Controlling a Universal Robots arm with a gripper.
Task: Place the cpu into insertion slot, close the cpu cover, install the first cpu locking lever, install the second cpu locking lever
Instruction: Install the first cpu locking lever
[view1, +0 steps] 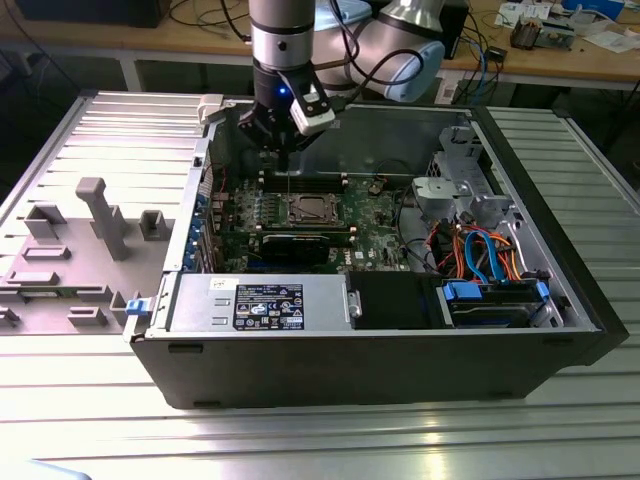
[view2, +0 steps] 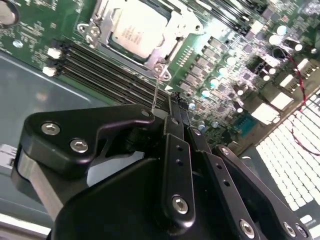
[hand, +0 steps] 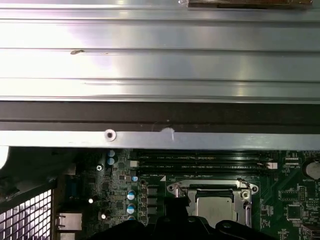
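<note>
One lever (view2: 156, 90), a thin wire, stands almost upright from a corner of the slot (view1: 305, 209), and its upper end reaches the gripper (view2: 174, 100). The fingers (view2: 176, 125) look pressed together, and they seem to pinch the bent end of this lever, though the contact itself is partly hidden by the gripper's body. In the exterior view the gripper (view1: 285, 148) hangs just above the board (view1: 375, 215), with the slot at about 6 o'clock from it and the lever (view1: 288, 178) between them.

The cpu (view2: 137, 25) lies flat in the slot with its grey metal top facing up. It is square, so it has no real long axis, and its edges run parallel to the memory slots (view2: 100, 67) beside it. The cover (view2: 172, 37) is already down around the chip, probably so that the levers can press on it. The lever's long axis points up toward the gripper, so it is not yet locked.
</note>
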